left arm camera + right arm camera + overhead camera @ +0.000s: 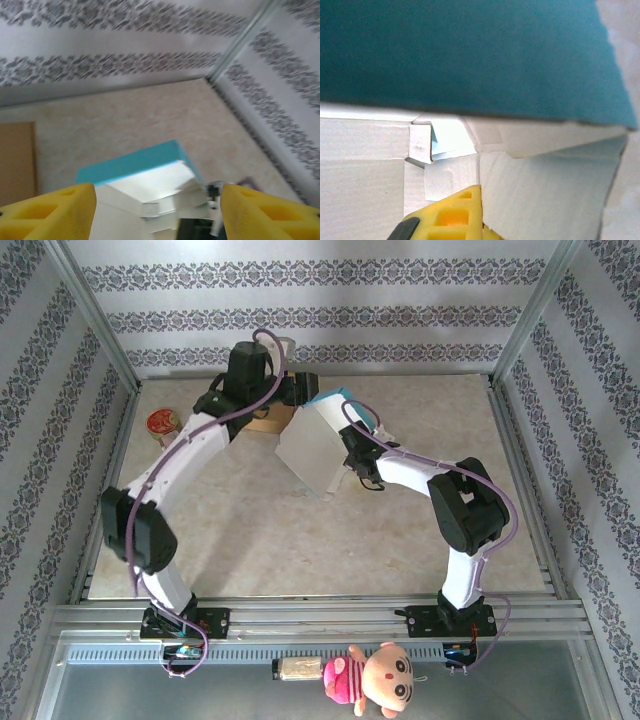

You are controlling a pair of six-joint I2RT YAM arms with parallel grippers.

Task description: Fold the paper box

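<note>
The paper box (312, 445) is white inside and teal outside, and it stands tilted at the middle back of the table. My right gripper (347, 452) is at the box's right side, and its yellow fingers (454, 212) are shut on a white flap (545, 200) under the teal panel (470, 50). My left gripper (293, 390) hovers high above the box's back left corner. In the left wrist view it (157, 202) is open, and its yellow fingers (50, 210) stand wide apart on either side of the box's teal edge (132, 162) without touching it.
A brown cardboard piece (265, 421) lies under the left arm at the back, also at the left (17, 160) in the left wrist view. A round tin (162, 425) sits by the left wall. Patterned walls and metal posts (525, 310) enclose the table. A doll (375, 680) lies in front of the arm bases.
</note>
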